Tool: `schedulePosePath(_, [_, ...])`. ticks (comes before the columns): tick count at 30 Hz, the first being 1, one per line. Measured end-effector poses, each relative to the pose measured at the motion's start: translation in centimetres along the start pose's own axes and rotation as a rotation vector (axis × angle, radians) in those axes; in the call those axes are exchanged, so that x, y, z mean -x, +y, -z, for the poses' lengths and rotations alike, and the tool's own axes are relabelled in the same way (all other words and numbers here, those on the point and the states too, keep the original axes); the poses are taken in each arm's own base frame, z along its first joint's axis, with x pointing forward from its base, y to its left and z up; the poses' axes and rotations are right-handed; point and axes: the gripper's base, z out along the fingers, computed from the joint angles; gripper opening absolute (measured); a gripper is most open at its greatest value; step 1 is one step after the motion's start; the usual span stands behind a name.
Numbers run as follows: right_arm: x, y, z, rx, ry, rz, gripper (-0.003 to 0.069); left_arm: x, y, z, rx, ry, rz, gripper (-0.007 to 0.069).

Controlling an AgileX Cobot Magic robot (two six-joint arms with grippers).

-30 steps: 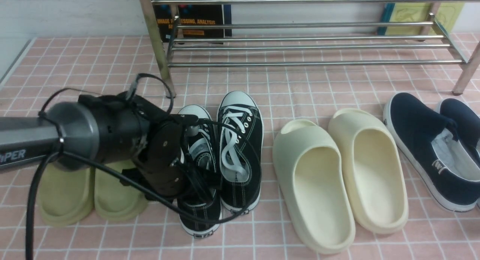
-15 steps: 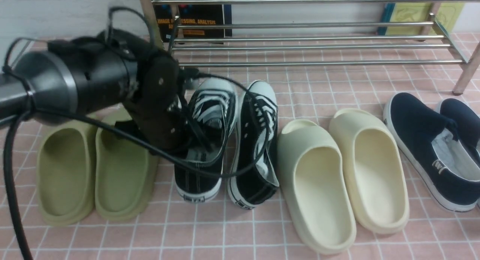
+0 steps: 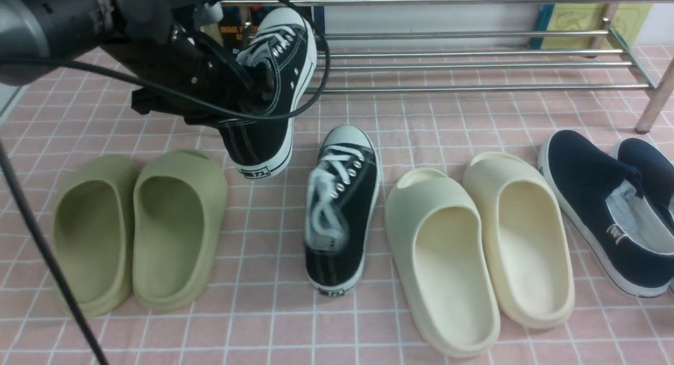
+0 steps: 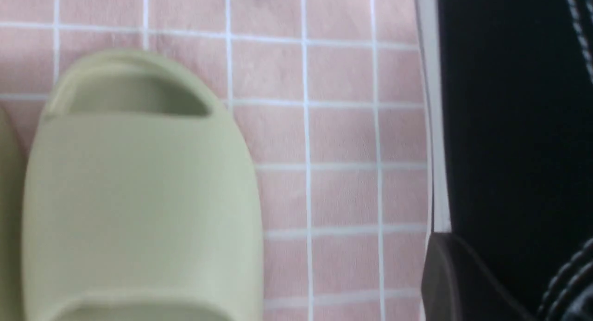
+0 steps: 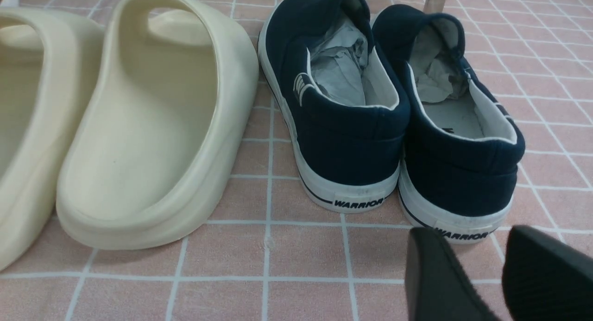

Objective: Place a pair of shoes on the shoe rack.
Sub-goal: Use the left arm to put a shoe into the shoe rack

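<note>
My left gripper is shut on one black canvas sneaker and holds it in the air, toe up, just in front of the left end of the silver shoe rack. In the left wrist view the sneaker's black side fills the edge next to one dark finger. The other black sneaker lies on the pink tiled floor, toe toward the rack. My right gripper is open and empty, low over the floor in front of the navy slip-ons; it is not in the front view.
Two green slides lie left of the floor sneaker; one also shows in the left wrist view. Two cream slides lie to its right, then the navy slip-ons. Books stand behind the rack.
My left gripper has risen and moved back toward the rack with one sneaker. The other sneaker, dragged and tipped half a second ago, now lies flat on the floor.
</note>
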Motion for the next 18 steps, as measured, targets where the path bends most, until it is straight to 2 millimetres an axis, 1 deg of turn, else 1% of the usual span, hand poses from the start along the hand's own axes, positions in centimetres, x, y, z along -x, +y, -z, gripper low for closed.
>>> schedulePosePath(4, [0.0,0.0,0.0,0.0,0.0,0.0,0.0239,1.1,0.0,-2.3,-0.004,-0.004,0.005,0.0029])
schedulePosePath(6, [0.0,0.0,0.0,0.0,0.0,0.0,0.0239,1.5,-0.1,-3.0,-0.007,-0.005,0.008,0.0029])
schedulePosePath(8, [0.0,0.0,0.0,0.0,0.0,0.0,0.0239,2.4,-0.3,-4.2,-0.011,-0.015,0.007,0.0029])
schedulePosePath(9, [0.0,0.0,0.0,0.0,0.0,0.0,0.0239,2.4,-0.2,-4.4,-0.01,-0.012,0.007,0.0029])
schedulePosePath(12, [0.0,0.0,0.0,0.0,0.0,0.0,0.0239,3.7,-0.5,-5.6,-0.018,-0.04,0.005,0.0029])
schedulePosePath(14, [0.0,0.0,0.0,0.0,0.0,0.0,0.0239,4.1,-0.6,-6.0,-0.021,-0.047,0.005,0.0029])
schedulePosePath(15, [0.0,0.0,0.0,0.0,0.0,0.0,0.0239,4.5,-0.7,-6.7,-0.023,-0.052,0.004,0.0029])
schedulePosePath(16, [0.0,0.0,0.0,0.0,0.0,0.0,0.0239,4.7,-0.7,-6.7,-0.024,-0.057,0.004,0.0029])
schedulePosePath(18, [0.0,0.0,0.0,0.0,0.0,0.0,0.0239,5.4,-0.8,-7.8,-0.029,-0.073,0.002,0.0029])
